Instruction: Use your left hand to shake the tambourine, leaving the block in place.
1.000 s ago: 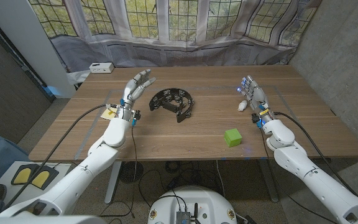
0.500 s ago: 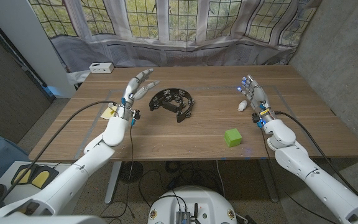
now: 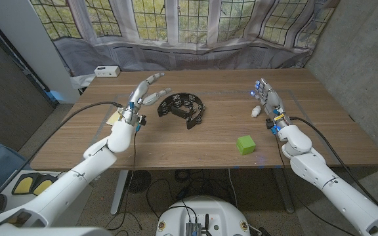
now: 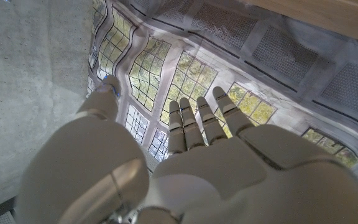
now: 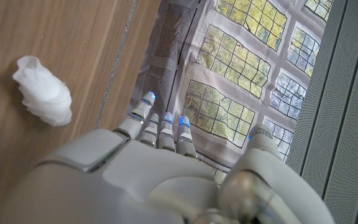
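left hand (image 3: 143, 95): raised over the table, fingers spread and holding nothing, tips reaching toward the tambourine but apart from it
tambourine (image 3: 183, 108): black, lying on the wooden table (image 3: 176, 141) just right of the left hand – untouched
block (image 3: 245, 145): green cube, nearer the front edge, well apart from the tambourine
white wad (image 3: 256, 112): perhaps crumpled paper, just beside the right hand
right hand (image 3: 267, 101): upright, fingers apart, empty
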{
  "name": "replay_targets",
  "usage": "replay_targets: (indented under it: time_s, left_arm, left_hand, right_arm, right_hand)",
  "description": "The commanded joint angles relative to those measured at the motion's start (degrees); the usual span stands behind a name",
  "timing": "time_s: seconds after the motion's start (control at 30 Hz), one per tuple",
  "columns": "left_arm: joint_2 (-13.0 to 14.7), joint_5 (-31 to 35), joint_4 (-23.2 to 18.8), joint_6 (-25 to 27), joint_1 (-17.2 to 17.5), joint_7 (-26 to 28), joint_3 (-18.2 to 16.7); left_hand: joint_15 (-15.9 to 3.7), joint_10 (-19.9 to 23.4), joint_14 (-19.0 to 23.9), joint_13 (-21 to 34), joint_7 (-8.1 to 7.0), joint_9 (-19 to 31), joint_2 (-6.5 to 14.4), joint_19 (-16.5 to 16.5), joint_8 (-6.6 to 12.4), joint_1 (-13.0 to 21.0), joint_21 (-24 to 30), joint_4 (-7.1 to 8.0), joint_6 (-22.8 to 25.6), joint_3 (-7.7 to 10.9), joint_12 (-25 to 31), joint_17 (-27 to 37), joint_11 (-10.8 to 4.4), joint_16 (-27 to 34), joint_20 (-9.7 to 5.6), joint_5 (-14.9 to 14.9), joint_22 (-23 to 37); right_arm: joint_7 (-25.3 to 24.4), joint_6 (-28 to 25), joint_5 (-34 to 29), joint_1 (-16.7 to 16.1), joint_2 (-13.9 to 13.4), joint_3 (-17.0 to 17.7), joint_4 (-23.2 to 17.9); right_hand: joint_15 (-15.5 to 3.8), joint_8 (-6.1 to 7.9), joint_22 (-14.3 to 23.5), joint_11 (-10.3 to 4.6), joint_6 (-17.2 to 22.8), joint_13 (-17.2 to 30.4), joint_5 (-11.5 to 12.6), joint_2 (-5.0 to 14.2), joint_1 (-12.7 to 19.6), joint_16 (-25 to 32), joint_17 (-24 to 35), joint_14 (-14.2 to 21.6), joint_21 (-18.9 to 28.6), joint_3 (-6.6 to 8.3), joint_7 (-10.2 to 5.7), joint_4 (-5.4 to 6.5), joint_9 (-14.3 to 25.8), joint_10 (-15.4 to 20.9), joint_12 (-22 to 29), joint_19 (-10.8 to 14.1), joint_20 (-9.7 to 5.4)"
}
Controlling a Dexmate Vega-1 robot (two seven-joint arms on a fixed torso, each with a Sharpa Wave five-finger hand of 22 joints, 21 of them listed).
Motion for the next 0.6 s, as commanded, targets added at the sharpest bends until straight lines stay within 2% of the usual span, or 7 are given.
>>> replay_targets:
  time_s: [0.03,0.2,0.33,0.5,0.6]
  left_arm:
    - [3.84,4.76,-4.14,7.69,-0.42,-0.35,0.9]
    - [7.15,6.43,-8.77,13.94,-0.33,-4.13,0.92]
    - [11.0,7.1,-13.41,20.08,-1.14,-11.18,1.24]
    - [13.87,8.84,-16.32,24.01,-2.72,-16.01,2.36]
    - [14.66,9.68,-17.08,25.06,-3.67,-17.4,3.02]
  left_hand:
    - [-0.68,0.39,0.26,0.08,-0.72,0.08,-0.32,0.26,-0.01,1.53,-0.53,0.14,0.47,0.39,-0.17,0.13,-0.68,-0.19,0.05,0.46,0.05]
    - [-0.69,0.6,0.71,0.08,-0.53,0.09,-0.58,0.31,-0.13,2.13,-0.64,0.42,0.52,0.14,-0.2,0.13,-0.65,-0.04,0.46,0.47,0.06]
    - [-0.41,0.68,1.51,0.09,-0.23,0.1,-0.82,0.63,-0.4,2.37,-0.64,0.83,0.37,-0.31,-0.3,0.13,-0.44,0.17,0.94,0.4,0.1]
    - [-0.22,1.37,3.35,0.11,0.57,0.14,-1.0,1.95,-0.31,2.5,-0.32,1.35,1.4,-1.08,-0.23,0.17,0.38,0.66,1.35,0.24,0.17]
    - [-0.47,3.51,5.13,0.1,0.62,0.16,-1.05,3.6,0.28,2.85,0.08,1.63,3.98,-1.83,0.32,0.18,0.2,0.97,0.77,0.12,0.26]
  right_arm:
    - [-0.31,-0.25,-0.15,0.3,0.53,-0.37,0.56]
    - [-0.39,-0.28,-0.25,0.49,0.71,-0.51,0.91]
    - [-0.37,-0.34,-0.19,0.62,0.83,-0.57,1.24]
    - [-0.38,-0.38,0.18,0.76,1.15,-0.56,1.65]
    - [-0.18,-0.21,0.11,0.9,1.19,-0.65,1.99]
  right_hand:
    - [0.36,0.2,0.19,0.18,0.42,0.17,0.16,0.02,0.66,0.12,0.06,0.32,-0.17,0.15,0.45,-0.3,0.08,0.34,-0.24,0.37,0.19]
    - [0.3,0.19,0.19,0.06,0.43,0.17,0.16,0.11,0.64,0.11,0.08,0.32,-0.2,0.15,0.38,-0.27,0.08,0.37,-0.28,0.39,0.17]
    - [0.34,0.19,0.19,0.09,0.47,0.17,0.16,0.11,0.67,0.15,0.07,0.47,-0.2,0.14,0.33,-0.29,0.08,0.44,-0.28,0.45,0.2]
    - [0.24,0.22,0.2,0.0,0.6,0.16,0.16,0.06,0.75,0.16,0.05,0.59,-0.19,0.13,0.25,-0.36,0.08,0.51,-0.31,0.57,0.23]
    - [0.2,0.22,0.2,-0.01,0.63,0.16,0.15,0.08,0.72,0.18,0.06,0.66,-0.19,0.1,0.21,-0.34,0.08,0.54,-0.33,0.62,0.24]
